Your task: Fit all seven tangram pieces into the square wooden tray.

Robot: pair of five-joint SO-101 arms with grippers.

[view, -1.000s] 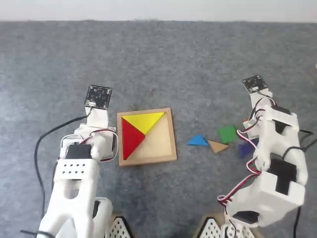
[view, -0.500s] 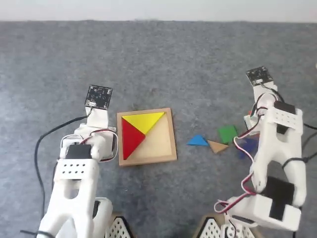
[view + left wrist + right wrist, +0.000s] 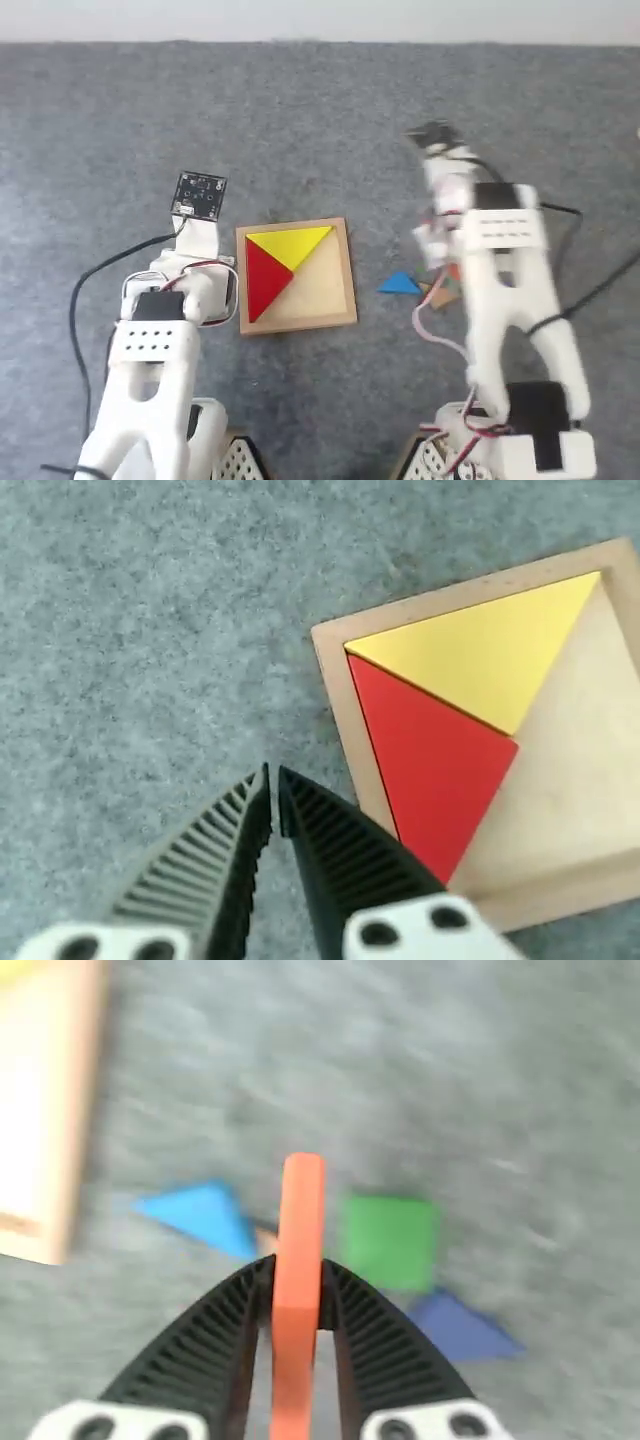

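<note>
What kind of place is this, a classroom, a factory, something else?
Most likely a small robotics lab or hobby bench: two white desktop arms, the left arm and the right arm, stand at a grey mat with a wooden tray holding a yellow triangle and a red triangle.

Orange piece (image 3: 300, 1222) edge-on in right end effector (image 3: 297, 1266), shape unclear; tan triangle (image 3: 262, 1242) mostly hidden behind it (green square (image 3: 390, 1242), dark-blue piece (image 3: 456, 1326) farther out both blurred); tray (image 3: 76, 1110) cut off.
</note>
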